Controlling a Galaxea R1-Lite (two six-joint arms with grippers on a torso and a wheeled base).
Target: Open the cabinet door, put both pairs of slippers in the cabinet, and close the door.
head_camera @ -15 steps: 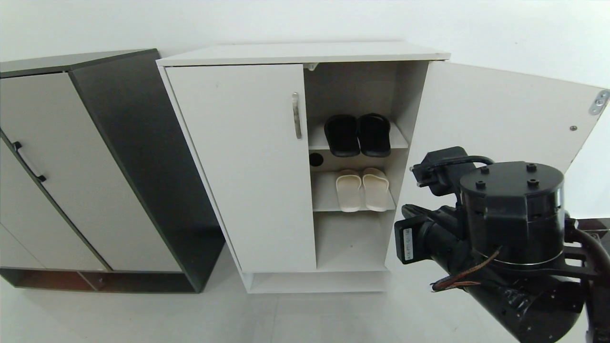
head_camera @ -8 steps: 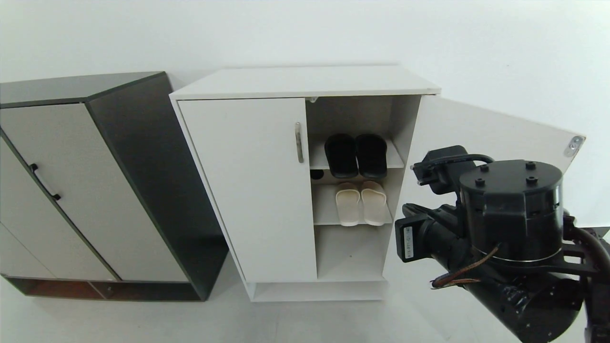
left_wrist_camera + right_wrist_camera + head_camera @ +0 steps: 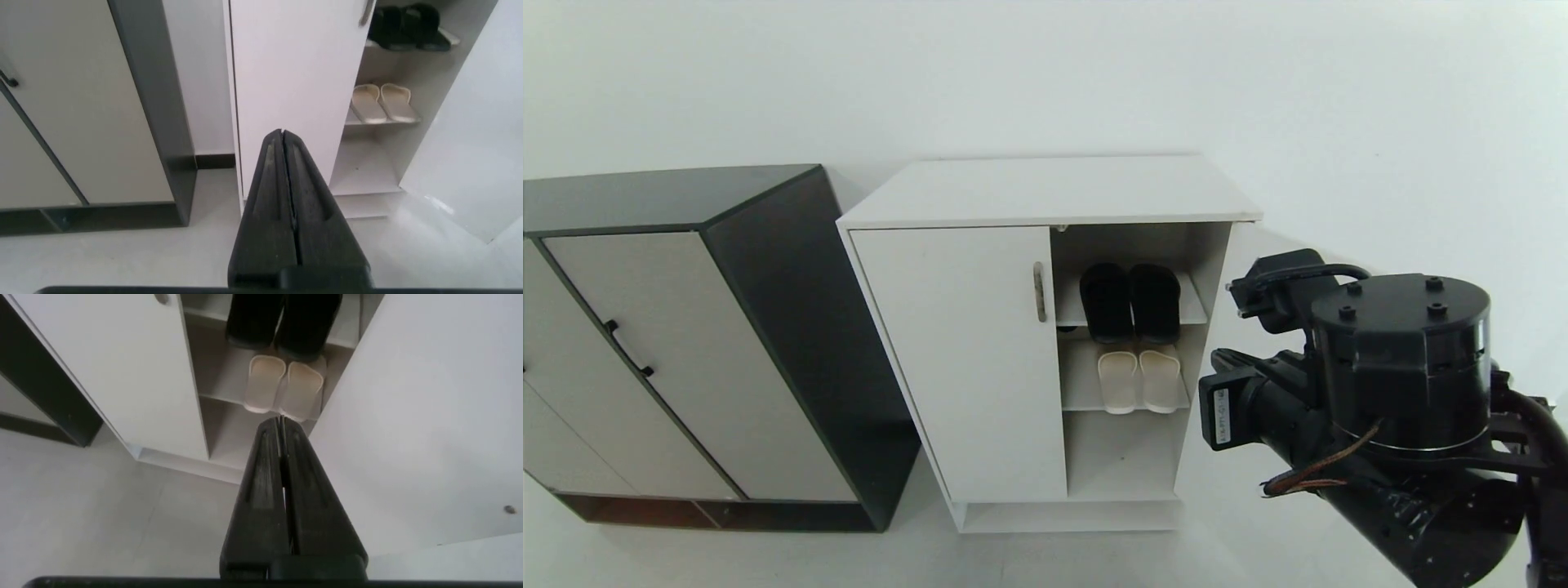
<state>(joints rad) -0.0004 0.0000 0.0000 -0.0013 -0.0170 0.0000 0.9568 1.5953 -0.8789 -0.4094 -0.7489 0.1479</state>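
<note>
Head view: the white cabinet (image 3: 1045, 192) is standing by the wall w/ its left door (image 3: 964, 359) sitting shut and its right side showing open. The black slippers (image 3: 1129, 300) are sitting side by side on the top shelf. The white slippers (image 3: 1138, 380) are sitting on the shelf just below. Both pairs are lying inside, so I'm thinking the putting-in part is done & closing is what's left. A dark cabinet (image 3: 768, 327) is standing just beside it on the left, not part of the job.

Left wrist view: the L gripper (image 3: 282, 135) is pointing nearly level toward the shut door. Its fingers are pressing flat together and holding nothing. It's hanging well apart from the cabinet, prob b/c it isn't needed now.

Right wrist view: the R gripper (image 3: 282, 420) is also squeezing fully shut w/ nothing in it, aiming at the open side, the white slippers lying past its tip. The open door (image 3: 425, 400) is hanging wide open near it. Being on that side, this arm is prob the one for pushing the door. Shut fingers are fine for a push, and the slippers aren't looking like they're sticking out in the door's way
</note>
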